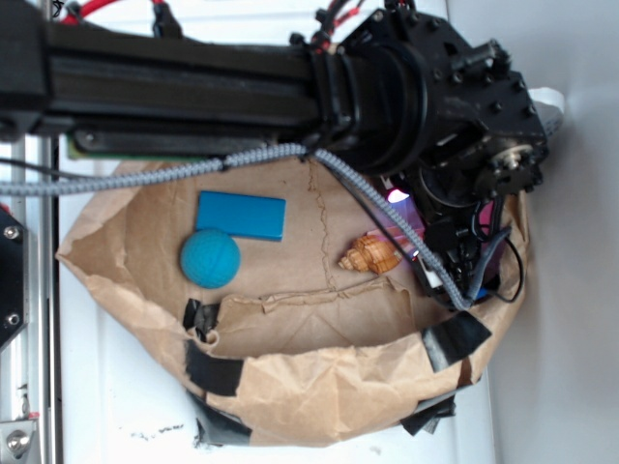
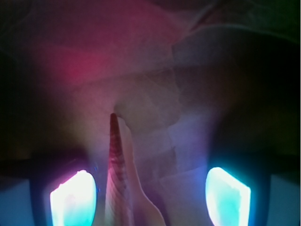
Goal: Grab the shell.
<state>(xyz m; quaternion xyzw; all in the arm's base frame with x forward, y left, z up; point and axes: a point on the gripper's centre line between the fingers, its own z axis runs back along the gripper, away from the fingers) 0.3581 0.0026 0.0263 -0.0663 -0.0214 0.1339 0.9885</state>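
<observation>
2 glowing fingers (image 2: 73,200) stand apart, unclosed, 1 shell (image 2: 117,179) between; 1 ball (image 1: 210,259), 1 block (image 1: 241,215).

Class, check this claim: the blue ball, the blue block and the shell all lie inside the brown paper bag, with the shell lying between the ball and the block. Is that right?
Not quite. The exterior view shows the shell apart to the right, beside the gripper; the ball lies just below the block. All three do lie inside the paper bag.
</observation>
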